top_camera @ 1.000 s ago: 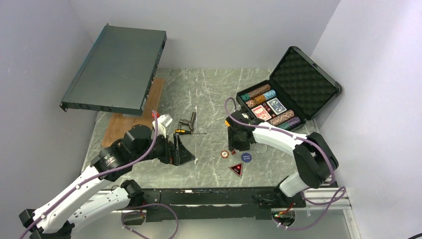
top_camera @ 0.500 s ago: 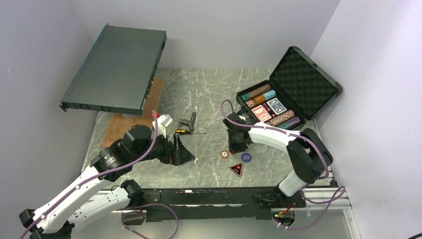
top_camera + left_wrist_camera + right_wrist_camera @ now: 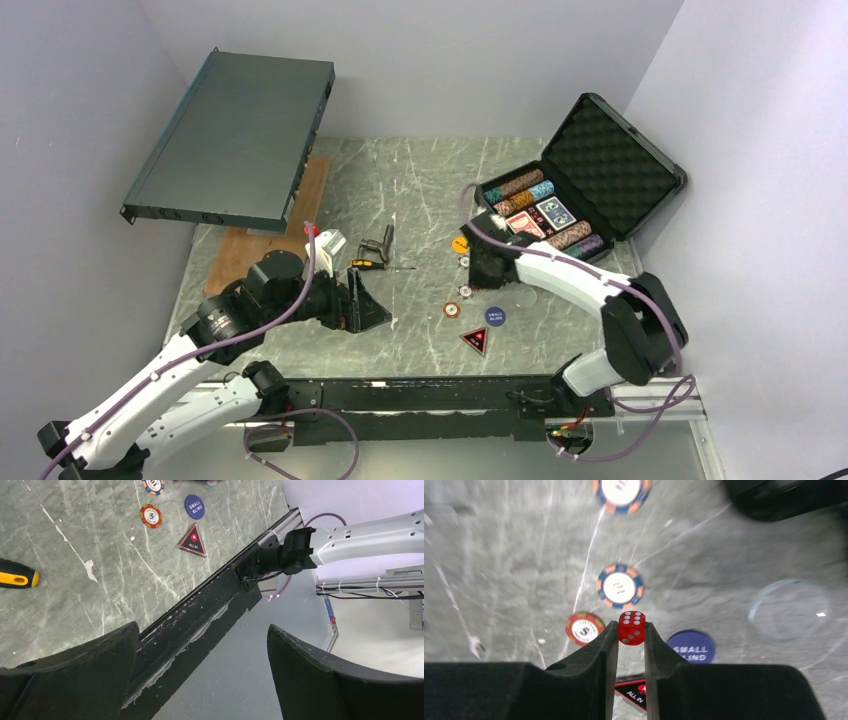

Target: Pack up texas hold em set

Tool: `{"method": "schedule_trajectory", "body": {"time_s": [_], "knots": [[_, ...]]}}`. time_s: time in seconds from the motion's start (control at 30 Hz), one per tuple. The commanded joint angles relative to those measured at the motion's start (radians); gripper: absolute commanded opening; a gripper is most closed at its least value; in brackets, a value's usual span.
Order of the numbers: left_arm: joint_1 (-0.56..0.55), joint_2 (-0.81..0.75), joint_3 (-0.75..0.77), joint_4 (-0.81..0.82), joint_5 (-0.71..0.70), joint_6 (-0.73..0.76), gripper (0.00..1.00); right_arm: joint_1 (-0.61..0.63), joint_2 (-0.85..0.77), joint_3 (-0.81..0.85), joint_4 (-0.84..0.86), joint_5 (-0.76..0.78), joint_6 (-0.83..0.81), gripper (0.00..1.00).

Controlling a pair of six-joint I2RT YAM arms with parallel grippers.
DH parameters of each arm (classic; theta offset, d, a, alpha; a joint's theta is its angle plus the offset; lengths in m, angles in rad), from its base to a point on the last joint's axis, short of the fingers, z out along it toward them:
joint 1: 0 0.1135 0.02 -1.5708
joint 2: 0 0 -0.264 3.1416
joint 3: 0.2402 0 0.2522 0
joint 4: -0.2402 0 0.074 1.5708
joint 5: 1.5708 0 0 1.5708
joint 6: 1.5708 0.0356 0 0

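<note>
The black case (image 3: 655, 190) stands open at the back right, with rows of striped chips (image 3: 520, 192) and red and blue card decks (image 3: 538, 218) in its foam tray. My right gripper (image 3: 631, 625) is shut on a red die (image 3: 632, 630) and holds it above the table, just in front of the case (image 3: 784, 497). Below it lie a blue-orange chip (image 3: 620, 586), a red chip (image 3: 584, 628), the blue SMALL BLIND button (image 3: 691, 646) and the triangular ALL IN button (image 3: 636, 692). My left gripper (image 3: 202, 630) is open and empty, left of these pieces, and shows in the top view (image 3: 375, 305).
A large dark-grey rack unit (image 3: 235, 140) leans at the back left over a wooden board (image 3: 265, 235). An orange-handled screwdriver (image 3: 368, 264) and a metal tool (image 3: 380, 240) lie mid-table. A clear disc (image 3: 789, 609) lies near the case. The black front rail (image 3: 200, 615) runs below.
My right gripper has moved back and right toward the case, uncovering loose chips that were under it. The left arm has not moved.
</note>
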Motion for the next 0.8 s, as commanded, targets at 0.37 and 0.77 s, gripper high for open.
{"method": "schedule_trajectory", "body": {"time_s": [0.37,0.77], "knots": [[-0.001,0.036,0.060,0.019,0.004,0.022,0.99,-0.560,0.072,0.342,-0.022,0.164,0.155,0.00],[-0.001,0.076,0.078,0.016,-0.001,0.027,0.99,-0.665,0.268,0.414,0.020,0.112,0.187,0.00]]}}
